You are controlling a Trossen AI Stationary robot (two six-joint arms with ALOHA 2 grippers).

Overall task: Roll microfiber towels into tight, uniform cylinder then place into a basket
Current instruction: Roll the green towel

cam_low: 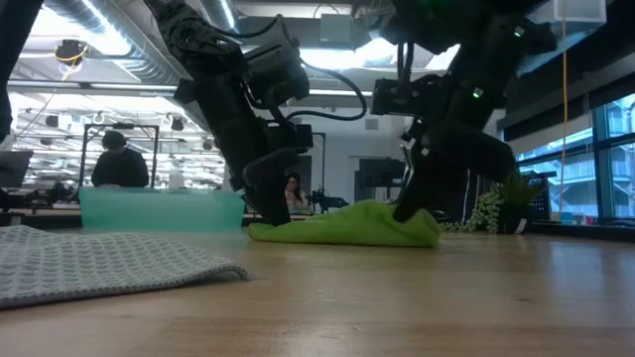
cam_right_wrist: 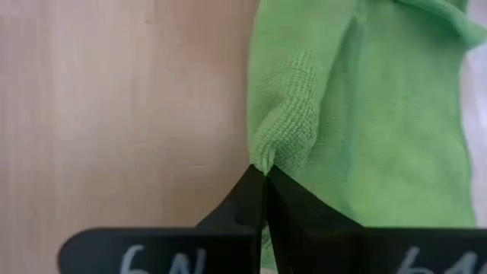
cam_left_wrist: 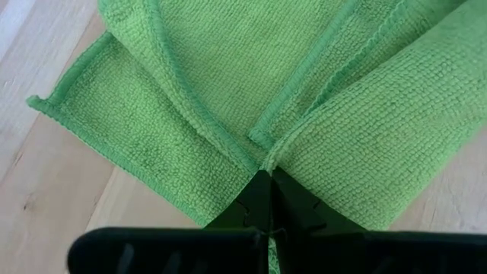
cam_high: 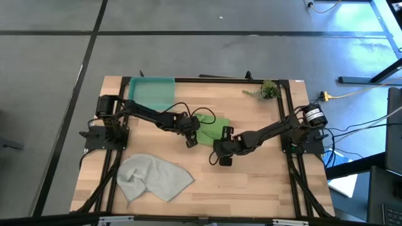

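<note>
Lime-green cloth sits pinched between both arms near the middle of the tabletop (cam_high: pixel 251 182). The left arm reaches in from its base at the left edge, elbow bent, and its gripper (cam_left_wrist: pixel 268 176) comes down on one edge of the green towel (cam_high: pixel 212 129); its fingers (cam_left_wrist: pixel 293 213) are pressed together on a fold of the fabric. The right arm stretches in from the right edge and angles low, so its gripper (cam_right_wrist: pixel 262 169) meets the towel's opposite side, fingers (cam_right_wrist: pixel 240 202) likewise closed on a bunched bit of hem. In the low view both grippers tilt down to the towel from either end.

The green towel is folded over on itself into a flattish, loose bundle with stitched edges overlapping, lying on the wood. The grey towel (cam_high: pixel 152 177) lies crumpled and spread near the front left, well apart from the arms. The basket (cam_high: pixel 151 91) stands at the back left corner.
</note>
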